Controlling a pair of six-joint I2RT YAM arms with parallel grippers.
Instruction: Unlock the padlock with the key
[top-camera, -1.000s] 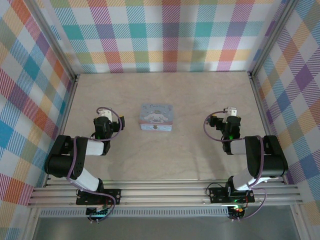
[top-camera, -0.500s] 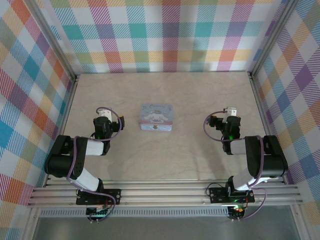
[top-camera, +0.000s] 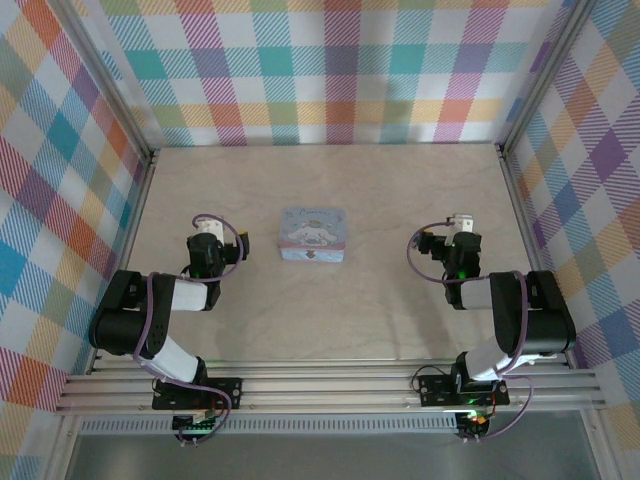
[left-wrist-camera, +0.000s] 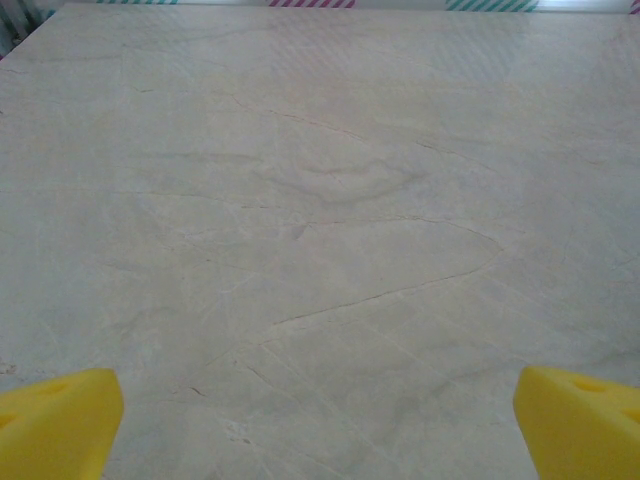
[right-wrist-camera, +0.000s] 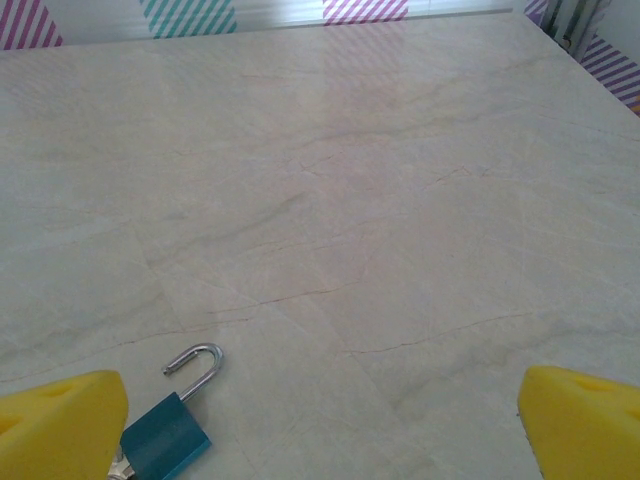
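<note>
The padlock (right-wrist-camera: 166, 436) is a small teal block lying flat on the table in the right wrist view. Its silver shackle (right-wrist-camera: 196, 362) is lifted, with one end free of the body. A sliver of pale metal (right-wrist-camera: 119, 467) shows at the body's lower end, and I cannot tell if it is the key. My right gripper (right-wrist-camera: 320, 440) is open, and its left yellow finger (right-wrist-camera: 60, 425) sits right beside the lock without holding it. My left gripper (left-wrist-camera: 320, 440) is open over bare table. From above, the left gripper (top-camera: 207, 232) and right gripper (top-camera: 462, 224) both point away from the bases.
A pale blue cartoon-printed tin (top-camera: 314, 234) stands between the two arms, nearer the left one. Plaid walls close the table (top-camera: 330, 320) on three sides, with metal rails at the left and right edges.
</note>
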